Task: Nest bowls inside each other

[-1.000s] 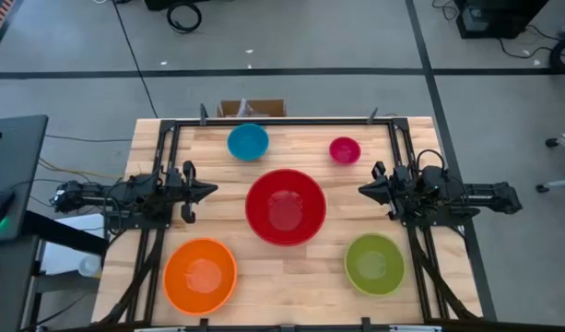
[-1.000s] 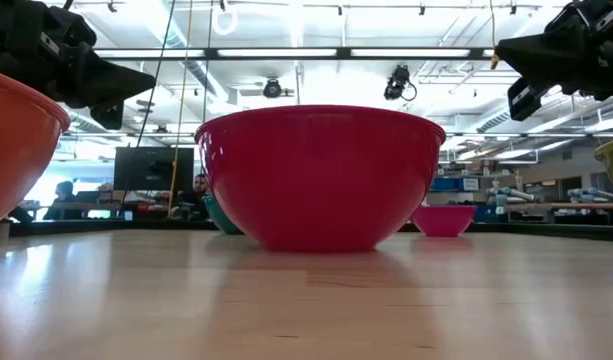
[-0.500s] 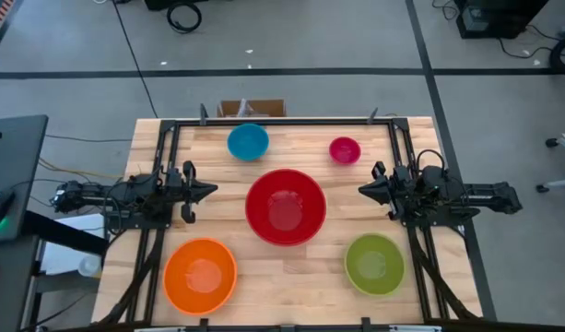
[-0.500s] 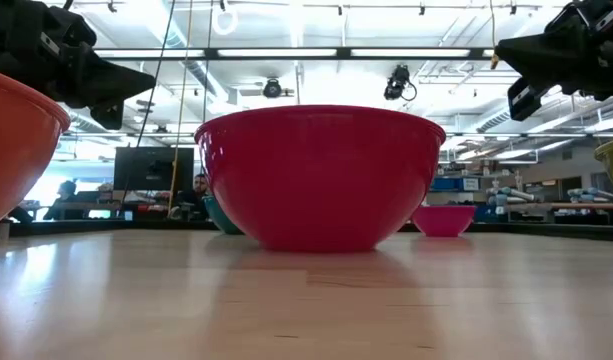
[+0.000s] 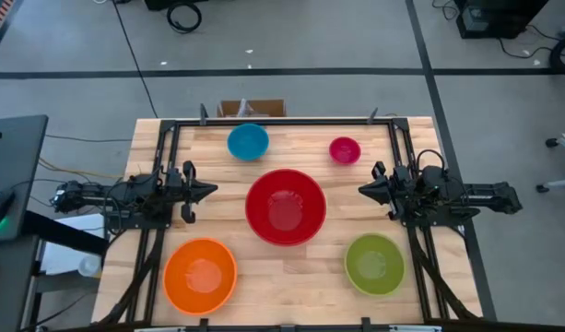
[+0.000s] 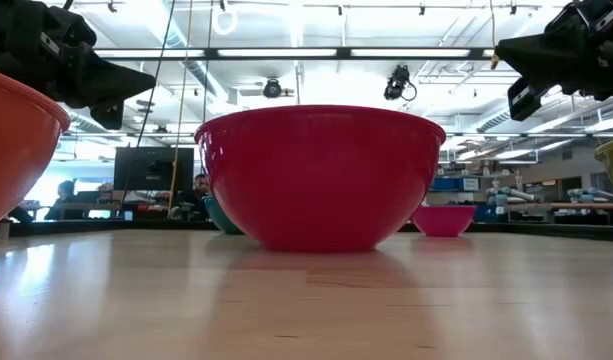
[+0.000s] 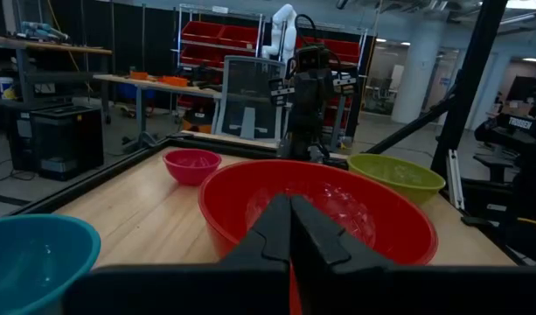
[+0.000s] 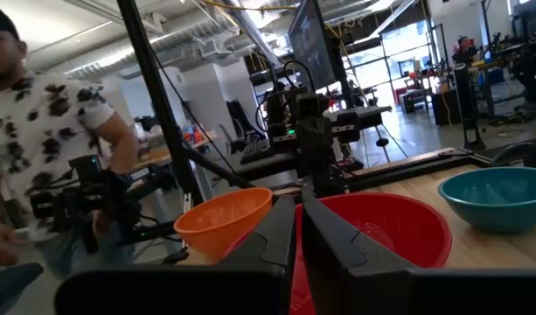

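Note:
Five bowls stand apart, upright on their bases, on the wooden table. The big red bowl (image 5: 285, 206) is in the middle. The orange bowl (image 5: 200, 275) is near left and the lime green bowl (image 5: 374, 264) near right. The blue bowl (image 5: 248, 141) is far left of centre and the small pink bowl (image 5: 345, 149) far right. My left gripper (image 5: 215, 189) hovers shut at the table's left side, pointing level at the red bowl (image 7: 320, 219). My right gripper (image 5: 360, 190) hovers shut at the right side, facing the same bowl (image 8: 381, 229). Neither holds anything.
Black frame rails (image 5: 282, 122) run along the table's far, left and right edges. A cardboard box (image 5: 252, 108) sits just beyond the far edge. A person (image 8: 49, 131) stands beyond the table's near side, near a dark desk (image 5: 10, 175).

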Robot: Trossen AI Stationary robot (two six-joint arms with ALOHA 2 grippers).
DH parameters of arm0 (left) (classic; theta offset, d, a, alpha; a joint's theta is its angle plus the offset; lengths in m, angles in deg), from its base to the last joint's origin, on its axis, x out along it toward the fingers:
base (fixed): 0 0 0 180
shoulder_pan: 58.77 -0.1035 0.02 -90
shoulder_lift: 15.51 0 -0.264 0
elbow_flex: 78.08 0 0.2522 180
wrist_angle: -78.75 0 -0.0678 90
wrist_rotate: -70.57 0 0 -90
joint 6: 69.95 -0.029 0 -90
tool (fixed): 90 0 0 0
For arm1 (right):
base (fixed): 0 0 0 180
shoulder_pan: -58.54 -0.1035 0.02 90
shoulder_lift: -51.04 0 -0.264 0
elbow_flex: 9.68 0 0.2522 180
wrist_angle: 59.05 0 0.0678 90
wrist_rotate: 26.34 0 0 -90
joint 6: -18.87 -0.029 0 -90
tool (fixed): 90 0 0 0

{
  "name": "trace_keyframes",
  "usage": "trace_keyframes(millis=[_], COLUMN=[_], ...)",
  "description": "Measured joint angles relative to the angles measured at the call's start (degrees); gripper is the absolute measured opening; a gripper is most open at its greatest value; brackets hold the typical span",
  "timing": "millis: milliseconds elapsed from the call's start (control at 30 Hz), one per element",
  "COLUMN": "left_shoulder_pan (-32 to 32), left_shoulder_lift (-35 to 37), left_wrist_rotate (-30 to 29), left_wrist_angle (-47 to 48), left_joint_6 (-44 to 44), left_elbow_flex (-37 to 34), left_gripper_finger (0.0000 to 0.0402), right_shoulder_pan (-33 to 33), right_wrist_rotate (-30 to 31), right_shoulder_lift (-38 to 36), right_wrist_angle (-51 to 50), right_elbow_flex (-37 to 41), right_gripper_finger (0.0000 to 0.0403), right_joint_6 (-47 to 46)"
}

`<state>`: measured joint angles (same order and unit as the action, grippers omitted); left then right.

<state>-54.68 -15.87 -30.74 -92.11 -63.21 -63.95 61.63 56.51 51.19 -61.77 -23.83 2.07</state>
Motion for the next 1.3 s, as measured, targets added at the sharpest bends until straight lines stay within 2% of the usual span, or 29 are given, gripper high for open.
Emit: trace_keyframes(millis=[400,500,833,967,1067,1167,1300], left_shoulder_pan=[0.0,-0.1,-0.2,-0.2,-0.2,-0.1,-0.2], left_shoulder_lift=[0.0,0.0,0.0,0.0,0.0,0.0,-0.4], left_wrist_rotate=[0.0,-0.1,-2.0,-2.0,-2.0,-5.1,-15.1], left_wrist_angle=[0.0,-0.5,-0.3,-0.3,-0.3,-1.2,-4.8], left_joint_6=[0.8,5.7,29.9,31.5,31.8,32.1,35.3], left_elbow_flex=[0.0,0.0,0.0,0.0,0.0,0.0,0.0], left_gripper_finger=[0.0005,0.0005,0.0005,0.0005,0.0005,0.0005,0.0005], right_shoulder_pan=[0.0,0.0,0.0,0.0,0.0,0.0,0.0], right_wrist_rotate=[0.0,0.0,0.0,0.0,0.0,0.0,1.4], right_shoulder_lift=[0.0,0.0,0.0,0.0,0.0,0.0,0.0], right_wrist_angle=[0.0,0.0,0.0,0.0,0.4,5.8,18.3], right_elbow_flex=[0.0,0.0,0.0,0.0,0.0,0.0,0.0], right_gripper_finger=[0.0030,0.0030,0.0030,0.0030,0.0030,0.0030,0.0030], right_joint_6=[0.0,0.0,0.0,1.0,7.7,11.3,7.3])
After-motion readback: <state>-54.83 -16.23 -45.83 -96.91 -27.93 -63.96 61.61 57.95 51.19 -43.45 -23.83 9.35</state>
